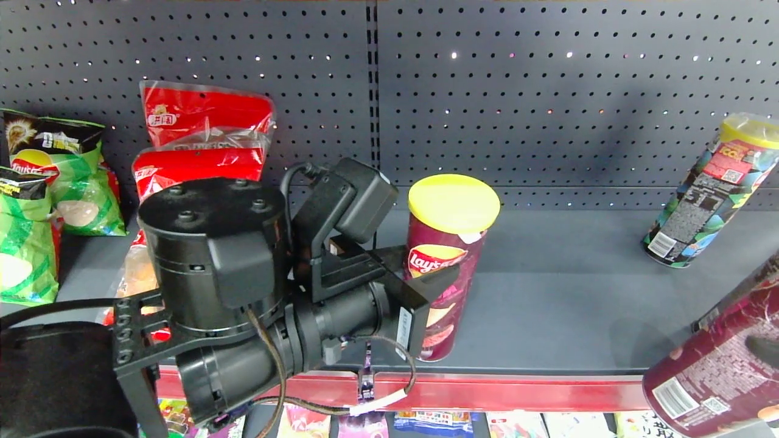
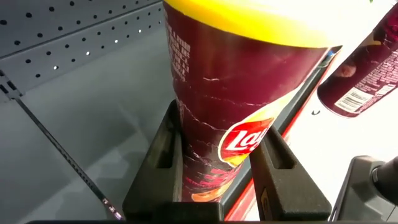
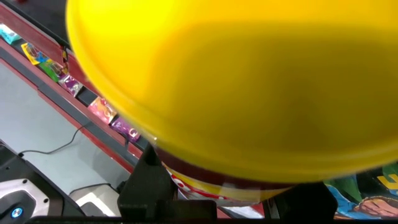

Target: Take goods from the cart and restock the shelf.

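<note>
Shelf (image 1: 548,304) is receiving the maroon can (image 1: 447,267) my left gripper (image 2: 217,148) is releasing upright for display; right gripper (image 3: 230,190) is clutching a second can (image 1: 712,365).

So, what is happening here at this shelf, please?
A robot is restocking a shelf. Its left gripper is opening around a dark red chip can with a yellow lid, which stands upright near the shelf's front edge. Its right gripper holds a second can of the same kind, in front of the shelf at the right. A colourful can stands at the shelf's far right, and chip bags at the left.
</note>
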You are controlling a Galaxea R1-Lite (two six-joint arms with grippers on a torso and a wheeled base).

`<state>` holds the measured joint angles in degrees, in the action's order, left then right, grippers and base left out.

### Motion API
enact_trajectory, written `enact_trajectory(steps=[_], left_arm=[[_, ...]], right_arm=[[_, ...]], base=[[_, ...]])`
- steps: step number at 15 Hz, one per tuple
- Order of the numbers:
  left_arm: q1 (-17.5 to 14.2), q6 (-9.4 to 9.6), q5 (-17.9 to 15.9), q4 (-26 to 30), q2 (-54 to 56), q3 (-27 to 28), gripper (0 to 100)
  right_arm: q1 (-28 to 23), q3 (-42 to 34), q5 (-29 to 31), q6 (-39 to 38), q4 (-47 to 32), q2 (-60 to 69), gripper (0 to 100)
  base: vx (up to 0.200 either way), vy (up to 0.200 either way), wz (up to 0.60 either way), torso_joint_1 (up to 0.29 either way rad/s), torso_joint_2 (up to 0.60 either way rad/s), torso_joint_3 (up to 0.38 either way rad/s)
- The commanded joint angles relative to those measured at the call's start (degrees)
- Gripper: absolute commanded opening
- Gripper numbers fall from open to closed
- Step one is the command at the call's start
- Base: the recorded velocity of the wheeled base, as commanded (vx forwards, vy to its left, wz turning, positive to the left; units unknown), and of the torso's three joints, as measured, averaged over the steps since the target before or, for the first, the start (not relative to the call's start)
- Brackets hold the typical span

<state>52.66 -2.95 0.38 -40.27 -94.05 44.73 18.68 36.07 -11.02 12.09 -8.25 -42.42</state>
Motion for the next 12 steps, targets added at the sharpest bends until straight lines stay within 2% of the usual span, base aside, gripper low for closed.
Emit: enact_trajectory(steps=[1, 7, 12], left_arm=[[0.0, -0.04, 0.3, 0.1, -0.4, 0.1, 100], [0.0, 0.05, 1.8, 0.1, 0.0, -0.1, 100], [-0.4, 0.14, 2.5, 0.1, 3.6, -3.5, 100]], right_arm=[[0.0, 0.1, 0.0, 0.0, 0.0, 0.0, 0], [0.0, 0.3, 0.2, 0.0, 0.0, -0.2, 0], [0.4, 3.9, -0.1, 0.1, 0.5, -6.0, 0]], base=[[0.0, 0.0, 0.0, 0.0, 0.0, 0.0], [0.0, 0.0, 0.0, 0.0, 0.0, 0.0], [0.0, 0.0, 0.0, 0.0, 0.0, 0.0]])
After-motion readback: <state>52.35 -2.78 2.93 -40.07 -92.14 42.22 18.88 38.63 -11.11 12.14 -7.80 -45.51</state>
